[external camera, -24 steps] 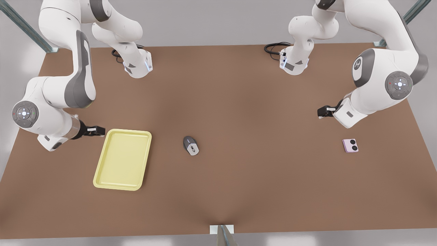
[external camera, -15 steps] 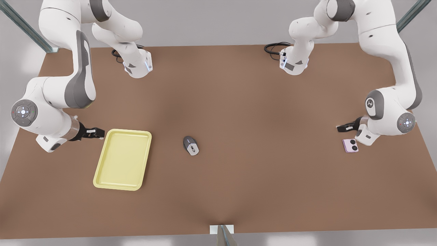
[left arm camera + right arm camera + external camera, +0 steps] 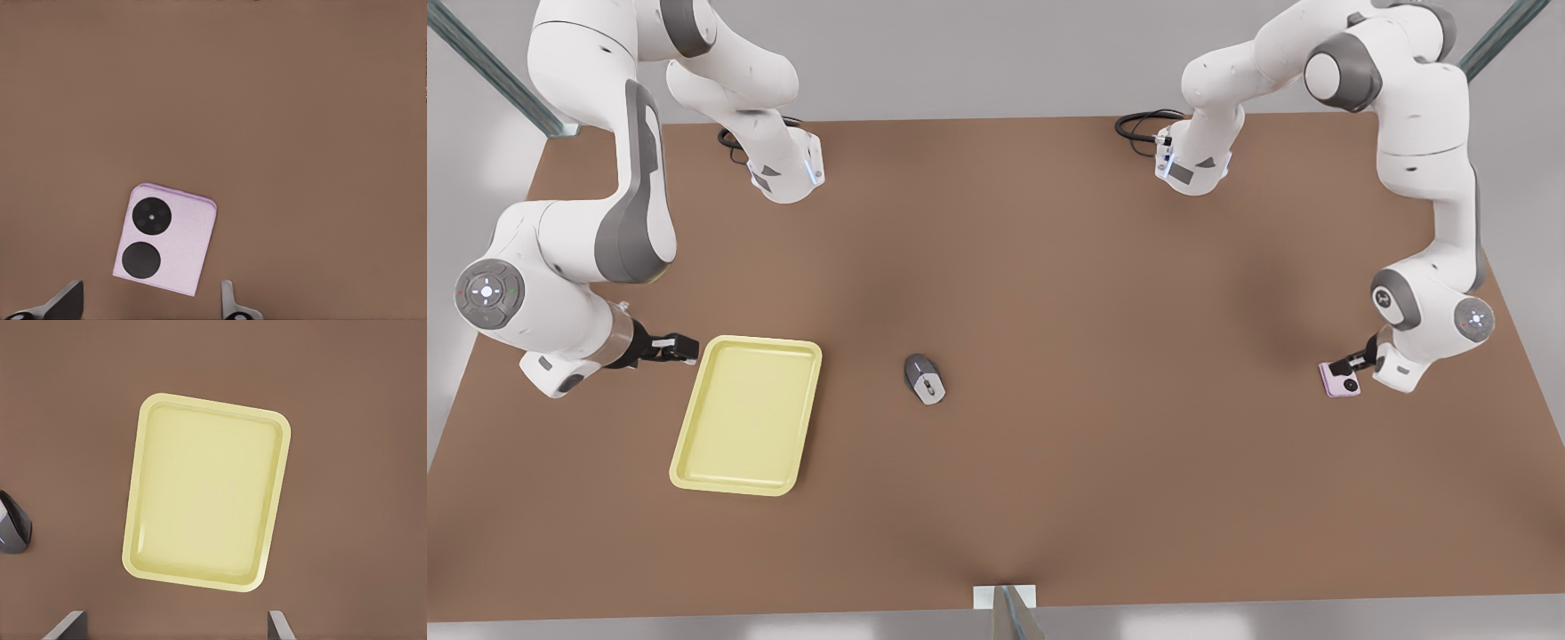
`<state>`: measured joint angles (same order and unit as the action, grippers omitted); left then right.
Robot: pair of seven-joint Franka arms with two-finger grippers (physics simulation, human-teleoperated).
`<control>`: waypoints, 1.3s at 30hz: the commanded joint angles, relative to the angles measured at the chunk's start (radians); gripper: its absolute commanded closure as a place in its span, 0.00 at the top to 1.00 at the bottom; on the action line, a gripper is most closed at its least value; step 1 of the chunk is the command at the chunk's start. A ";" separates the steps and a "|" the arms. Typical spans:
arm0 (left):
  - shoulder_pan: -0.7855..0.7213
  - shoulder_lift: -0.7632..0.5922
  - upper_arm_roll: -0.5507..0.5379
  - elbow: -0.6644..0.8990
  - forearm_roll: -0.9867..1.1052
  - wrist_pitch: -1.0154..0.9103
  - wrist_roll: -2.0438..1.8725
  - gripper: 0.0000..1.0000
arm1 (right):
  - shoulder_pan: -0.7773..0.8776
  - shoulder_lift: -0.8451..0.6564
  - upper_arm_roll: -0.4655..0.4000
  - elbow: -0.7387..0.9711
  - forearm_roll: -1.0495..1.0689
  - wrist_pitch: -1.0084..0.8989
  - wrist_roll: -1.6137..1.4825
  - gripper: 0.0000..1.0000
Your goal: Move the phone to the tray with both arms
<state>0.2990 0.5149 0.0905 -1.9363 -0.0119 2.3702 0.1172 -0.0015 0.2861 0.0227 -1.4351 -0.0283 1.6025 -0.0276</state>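
Observation:
The pale pink phone lies flat on the brown table at the front view's right, its two black camera circles facing up. My left gripper hangs low right over it, open, and in the left wrist view the phone lies just ahead of the spread fingertips, untouched. The pale yellow tray rests on the table at the front view's left. My right gripper waits open just beside the tray's far left corner; the right wrist view looks down on the tray.
A grey computer mouse sits mid-table between tray and phone, and its edge appears in the right wrist view. Both arm bases and black cables stand along the far table edge. Bare brown table lies between the mouse and the phone.
My left arm has swung toward the front view's right and lowered, bringing its gripper from well above the table down onto the phone's spot. The right arm has hardly moved.

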 commanded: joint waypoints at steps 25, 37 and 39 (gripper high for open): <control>0.000 0.126 -0.005 0.083 -0.010 0.061 0.351 0.75 | 0.018 0.001 0.010 0.019 0.011 -0.032 0.008 1.00; 0.000 0.136 -0.005 0.083 -0.011 0.058 0.331 0.76 | 0.012 0.004 0.005 0.021 0.008 -0.041 0.009 1.00; 0.000 0.140 -0.005 0.085 -0.011 0.061 0.331 0.76 | 0.012 0.002 0.005 0.021 0.008 -0.041 0.009 1.00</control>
<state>0.2991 0.6546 0.0859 -1.8524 -0.0179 2.4337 0.4268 0.0106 0.2908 0.0276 -1.4148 -0.0207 1.5662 -0.0235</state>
